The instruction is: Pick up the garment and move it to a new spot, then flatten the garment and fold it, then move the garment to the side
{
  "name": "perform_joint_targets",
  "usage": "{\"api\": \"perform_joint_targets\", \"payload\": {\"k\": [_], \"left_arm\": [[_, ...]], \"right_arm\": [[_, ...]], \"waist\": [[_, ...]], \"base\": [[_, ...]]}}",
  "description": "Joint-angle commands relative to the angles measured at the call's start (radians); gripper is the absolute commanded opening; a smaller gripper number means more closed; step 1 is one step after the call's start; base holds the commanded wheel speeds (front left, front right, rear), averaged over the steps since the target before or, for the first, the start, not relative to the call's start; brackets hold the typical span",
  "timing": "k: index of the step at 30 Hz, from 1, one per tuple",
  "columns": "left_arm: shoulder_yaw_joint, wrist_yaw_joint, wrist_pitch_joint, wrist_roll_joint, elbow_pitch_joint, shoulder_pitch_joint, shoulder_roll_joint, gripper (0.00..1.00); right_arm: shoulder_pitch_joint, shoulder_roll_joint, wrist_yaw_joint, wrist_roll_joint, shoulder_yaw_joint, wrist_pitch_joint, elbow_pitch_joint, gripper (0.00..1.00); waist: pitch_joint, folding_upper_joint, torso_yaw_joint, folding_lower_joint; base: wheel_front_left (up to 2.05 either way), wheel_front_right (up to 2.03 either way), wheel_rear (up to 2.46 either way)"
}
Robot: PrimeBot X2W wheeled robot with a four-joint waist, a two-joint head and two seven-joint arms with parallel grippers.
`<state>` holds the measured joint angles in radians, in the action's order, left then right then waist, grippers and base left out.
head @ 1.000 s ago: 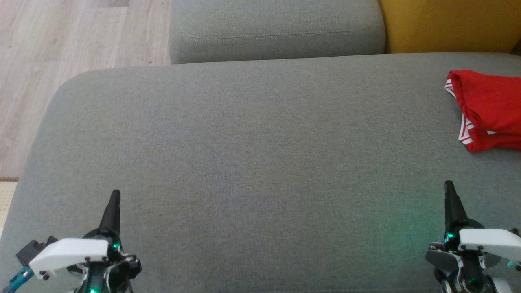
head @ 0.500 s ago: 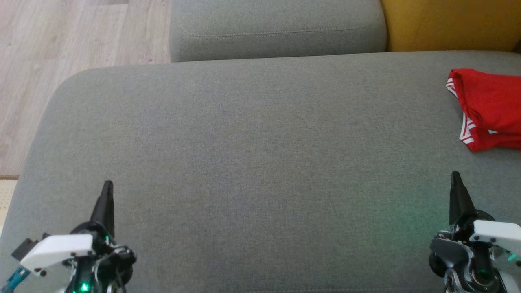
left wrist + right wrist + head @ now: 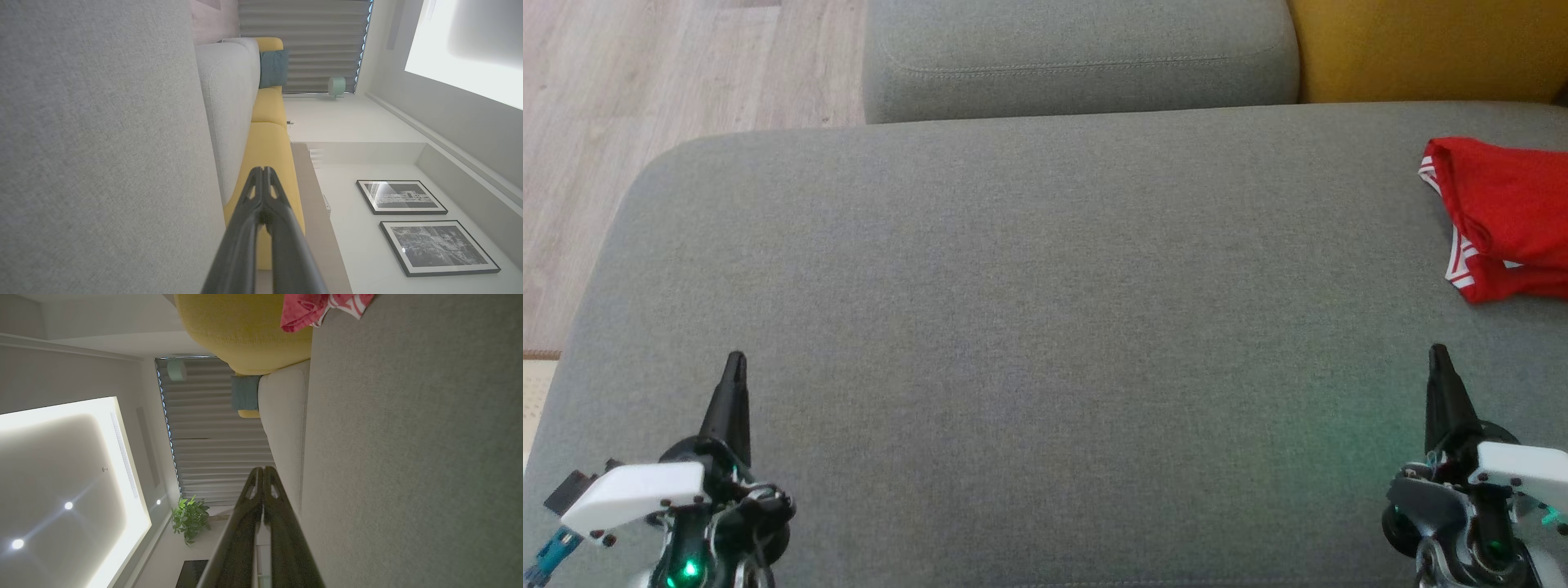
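A red garment (image 3: 1507,214) with white-striped trim lies folded at the right edge of the grey cushion (image 3: 1045,327), partly cut off by the head view's border. In the right wrist view the garment (image 3: 318,308) sits at the top against a yellow cushion (image 3: 245,330). My left gripper (image 3: 735,365) hovers over the cushion's near left, fingers together and empty. My right gripper (image 3: 1437,357) hovers over the near right, short of the garment, fingers also together and empty. The wrist views show the left gripper (image 3: 263,171) and the right gripper (image 3: 261,470) shut.
A second grey cushion (image 3: 1078,57) lies beyond the main one, with a yellow cushion (image 3: 1421,49) to its right. Wooden floor (image 3: 645,98) shows at the far left. A rug's edge (image 3: 535,392) sits by the cushion's left side.
Both grippers have crept slightly forward over the cushion compared with a second ago; the head view shifted a little. The garment has stayed where it was.
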<state>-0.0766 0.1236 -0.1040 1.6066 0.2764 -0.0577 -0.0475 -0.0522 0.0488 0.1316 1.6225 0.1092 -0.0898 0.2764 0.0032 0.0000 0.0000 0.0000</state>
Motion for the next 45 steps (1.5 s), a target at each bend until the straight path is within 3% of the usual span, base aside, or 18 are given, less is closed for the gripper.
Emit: {"api": "perform_joint_targets", "payload": {"k": [1,45], "left_arm": [[-0.033,0.007,-0.006,0.005,-0.031,-0.05,-0.006,0.0],[-0.036,0.007,-0.008,0.003,-0.031,-0.05,-0.004,0.0]], "right_arm": [[-0.054,0.017,-0.001,0.004,-0.017,-0.006,-0.033,0.0],[-0.055,0.01,-0.001,-0.004,-0.007,-0.014,-0.032,0.0]], "waist": [[0.0,0.0,0.0,0.0],[0.0,0.0,0.0,0.0]], "base": [[0.0,0.0,0.0],[0.0,0.0,0.0]]}}
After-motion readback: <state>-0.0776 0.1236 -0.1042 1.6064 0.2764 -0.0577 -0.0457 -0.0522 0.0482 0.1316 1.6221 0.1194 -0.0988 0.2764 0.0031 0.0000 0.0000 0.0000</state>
